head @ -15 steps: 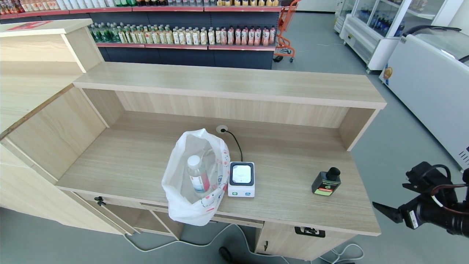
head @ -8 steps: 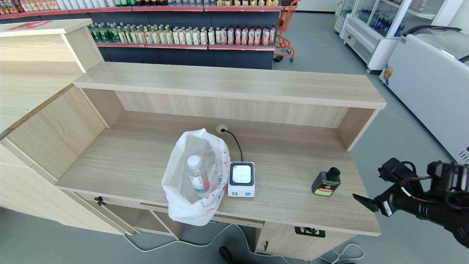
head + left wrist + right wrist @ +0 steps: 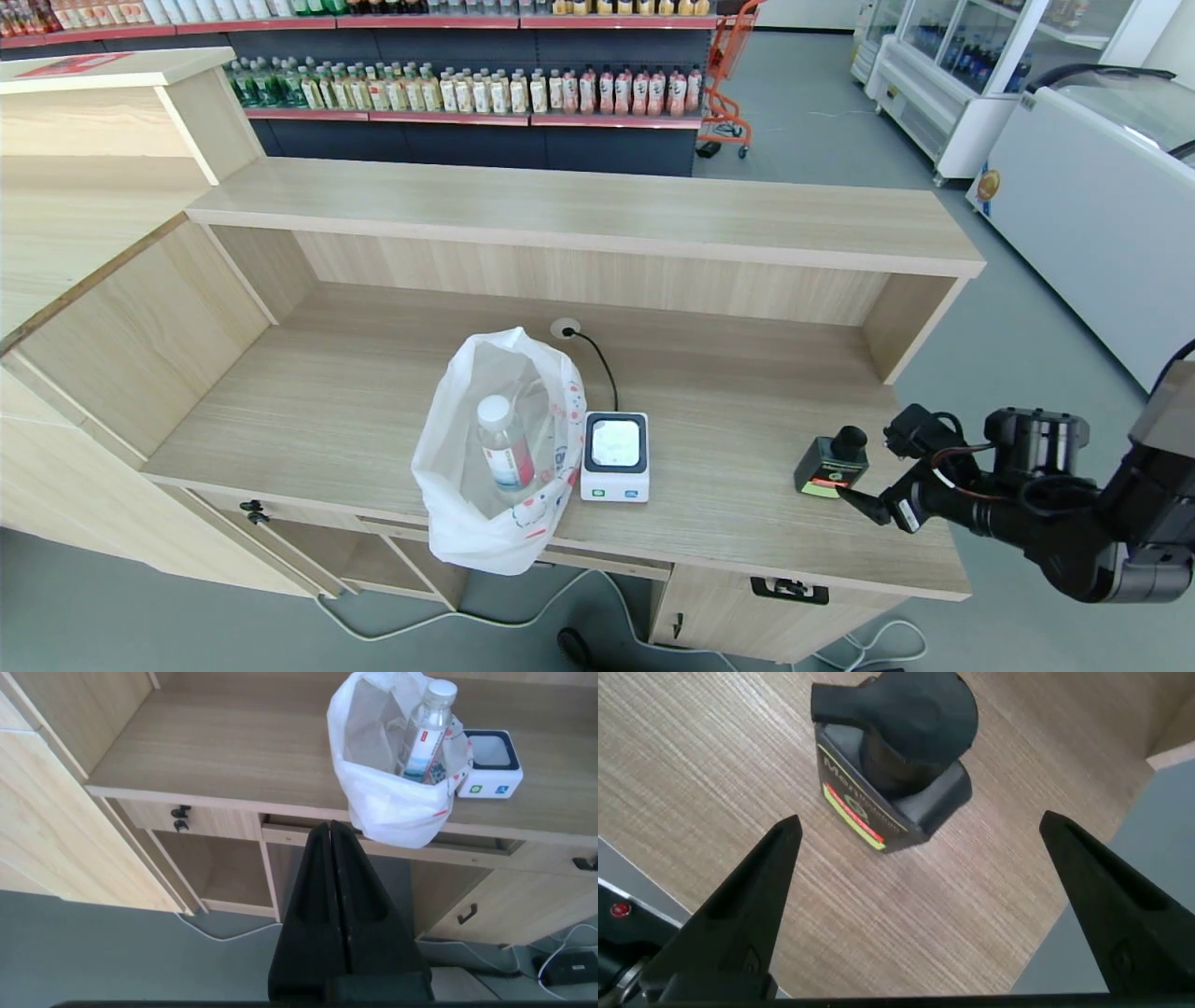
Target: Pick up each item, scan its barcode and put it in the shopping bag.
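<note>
A small dark bottle point(image 3: 831, 464) with a black cap and a green-and-red label stands on the right part of the wooden counter point(image 3: 709, 392). My right gripper point(image 3: 868, 469) hovers just to its right, open. In the right wrist view the dark bottle point(image 3: 892, 761) sits just beyond the fingertips of my right gripper point(image 3: 920, 826). A white shopping bag point(image 3: 495, 467) stands open at the counter's front edge, with a clear water bottle point(image 3: 504, 455) upright inside. The white barcode scanner point(image 3: 615, 455) sits beside the bag. My left gripper point(image 3: 334, 838) is shut and empty, raised in front of the counter, near the shopping bag point(image 3: 392, 775).
A black cable point(image 3: 597, 364) runs from the scanner back to a hole in the counter. A raised shelf point(image 3: 579, 215) borders the back, with side walls left and right. Drawers and loose cables lie under the front edge point(image 3: 280, 826).
My right arm has swung left from beyond the counter's right end, over the edge, up to the dark bottle. The bag, scanner and bottles have not moved.
</note>
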